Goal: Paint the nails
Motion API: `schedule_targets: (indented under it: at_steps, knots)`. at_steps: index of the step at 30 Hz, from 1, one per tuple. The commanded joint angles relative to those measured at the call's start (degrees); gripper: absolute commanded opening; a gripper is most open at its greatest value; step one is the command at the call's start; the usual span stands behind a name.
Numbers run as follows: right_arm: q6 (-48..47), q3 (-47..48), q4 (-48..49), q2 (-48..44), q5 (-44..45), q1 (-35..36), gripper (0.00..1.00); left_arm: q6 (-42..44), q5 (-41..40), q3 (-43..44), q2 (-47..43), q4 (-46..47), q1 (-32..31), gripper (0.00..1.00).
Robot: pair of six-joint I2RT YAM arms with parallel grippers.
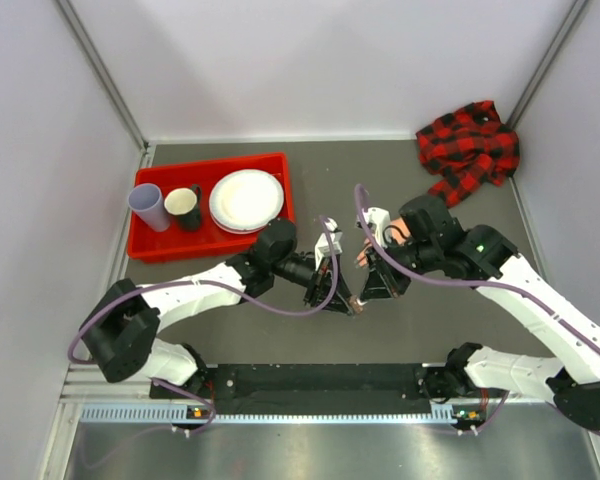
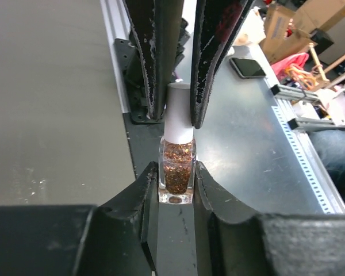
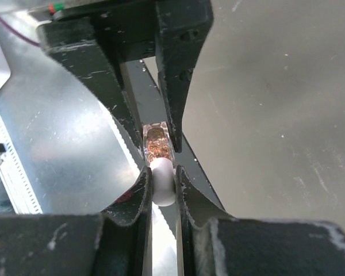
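My left gripper (image 2: 175, 183) clamps the glitter bottle (image 2: 176, 164) by its glass and my right gripper (image 3: 162, 179) pinches its white cap (image 3: 163, 192), while the peach hand (image 1: 364, 257), nails too small to see, peeks from under my right arm just beyond, its plaid sleeve (image 1: 470, 150) trailing to the grey table's (image 1: 310, 170) far right corner between white walls (image 1: 330, 70).

Upper left is being filled by a red tray (image 1: 210, 163), upper right by a plaid sleeve (image 1: 470, 150); bare table (image 1: 350, 170) is being left between. The centre is being blocked by left gripper (image 2: 175, 172) and right gripper (image 3: 161, 175), both clamping one bottle (image 2: 177, 164).
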Motion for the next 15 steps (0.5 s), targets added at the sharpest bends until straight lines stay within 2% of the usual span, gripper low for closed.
schedule_targets:
  at_steps: [1, 2, 3, 5, 6, 8, 9, 11, 12, 15]
  knots:
    - [4.0, 1.2, 5.0, -0.6, 4.7, 0.7, 0.03, 4.1, -5.9, 3.0, -2.2, -3.5, -0.4, 0.00]
    - [5.3, 0.6, 5.8, -0.7, 6.3, 0.8, 0.11, 4.7, -7.5, 2.6, -2.8, -4.1, -0.4, 0.00]
    - [6.7, 0.2, 6.1, -1.0, 9.6, 0.7, 0.31, 5.1, -11.4, 2.4, -3.4, -4.4, -0.4, 0.00]
    - [13.6, -0.6, 6.5, -1.3, 15.6, 0.8, 0.47, 6.3, -16.7, 1.8, -5.1, -5.6, -0.4, 0.00]
    - [16.0, -0.9, 6.5, -1.6, 20.6, 0.8, 0.53, 6.6, -23.6, 1.6, -5.7, -6.2, -0.5, 0.00]
    - [24.1, -0.7, 4.9, -1.9, 24.9, 0.8, 0.57, 8.6, -30.7, 0.8, -7.2, -6.9, -0.7, 0.00]
    - [26.6, -0.4, 4.4, -1.8, 28.0, 0.8, 0.58, 9.2, -38.3, 0.4, -8.1, -7.6, -1.1, 0.00]
    - [33.8, 0.3, 3.6, -1.0, 29.9, 0.7, 0.57, 10.3, -46.4, -1.1, -8.8, -7.5, -1.8, 0.00]
    - [35.6, 0.5, 3.1, -0.5, 31.0, 0.7, 0.54, 10.6, -51.6, -1.7, -9.3, -7.1, -2.1, 0.00]
    - [39.0, 2.0, 3.0, 2.3, 30.8, 0.7, 0.52, 11.8, -55.7, -3.3, -10.9, -5.9, -3.6, 0.00]
